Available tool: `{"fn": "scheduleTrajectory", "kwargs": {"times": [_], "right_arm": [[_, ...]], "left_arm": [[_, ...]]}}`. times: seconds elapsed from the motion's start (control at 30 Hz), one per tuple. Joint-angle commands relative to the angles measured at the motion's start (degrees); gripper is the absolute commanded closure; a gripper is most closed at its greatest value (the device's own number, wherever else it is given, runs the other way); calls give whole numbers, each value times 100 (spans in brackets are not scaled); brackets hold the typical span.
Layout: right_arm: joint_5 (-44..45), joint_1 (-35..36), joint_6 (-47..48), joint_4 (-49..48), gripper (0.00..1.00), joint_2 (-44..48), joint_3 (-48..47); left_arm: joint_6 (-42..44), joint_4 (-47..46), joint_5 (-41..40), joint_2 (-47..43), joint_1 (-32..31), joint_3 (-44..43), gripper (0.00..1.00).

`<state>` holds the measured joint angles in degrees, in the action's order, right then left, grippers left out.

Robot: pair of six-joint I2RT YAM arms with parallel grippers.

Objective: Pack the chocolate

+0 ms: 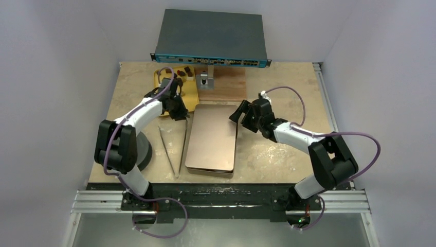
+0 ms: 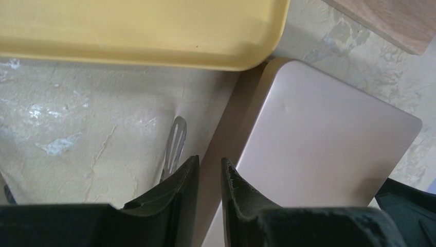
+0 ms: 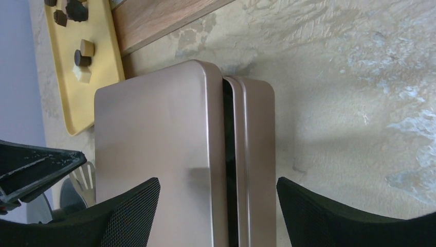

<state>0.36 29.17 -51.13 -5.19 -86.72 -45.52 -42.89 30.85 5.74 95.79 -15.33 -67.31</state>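
While the chocolate (image 1: pixel 183 72) lies in loose pieces at the far end of the yellow tray (image 3: pixel 97 72), mostly dark with a tan and a pale one among them, both arms reach toward the flat brown box in the middle of the surface (image 1: pixel 277 154). Its lid (image 1: pixel 213 136) rests on the box (image 3: pixel 257 144) but sits a little off to one side, so a dark slit shows between the lid's edge and the box's rim in the right wrist view. At the far left corner of the lid, just beside the near edge of the tray, the left tool (image 2: pixel 209 162) has its fingers (image 2: pixel 234 185) drawn nearly together, with only a narrow gap between them; nothing is pinched there as far as I can tell, and the left side of the box shows through the gap. At the far right corner, the right tool (image 3: pixel 217 182) stands spread wide, one finger over the lid and the other out past the box's right rim, gripping nothing. A pair of metal tongs (image 1: pixel 172 149) lies on the surface just left of the box, their flat slotted tip near the left tool. Behind the box is a wooden board (image 1: pixel 229 82), touching the tray's right side, and farther back a grey network switch (image 1: pixel 213 36)
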Motion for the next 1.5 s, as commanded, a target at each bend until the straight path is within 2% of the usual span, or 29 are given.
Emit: {"fn": "scheduleTrajectory", "kwargs": {"times": [0.0,0.43,0.97,1.47], "right_arm": [[-138,-42,129,-299,21,-178,-327],[-71,-47,208,-184,32,-433,-570],[-115,-47,244,-48,34,-433,-670],[-236,-44,217,-125,40,-554,-576]], "left_arm": [[-36,-157,62,235,39,-432,79],[-35,-97,309,625,-75,-702,80],[-97,-88,389,526,-352,-734,81],[-149,-188,481,180,-435,-485,82]]}}
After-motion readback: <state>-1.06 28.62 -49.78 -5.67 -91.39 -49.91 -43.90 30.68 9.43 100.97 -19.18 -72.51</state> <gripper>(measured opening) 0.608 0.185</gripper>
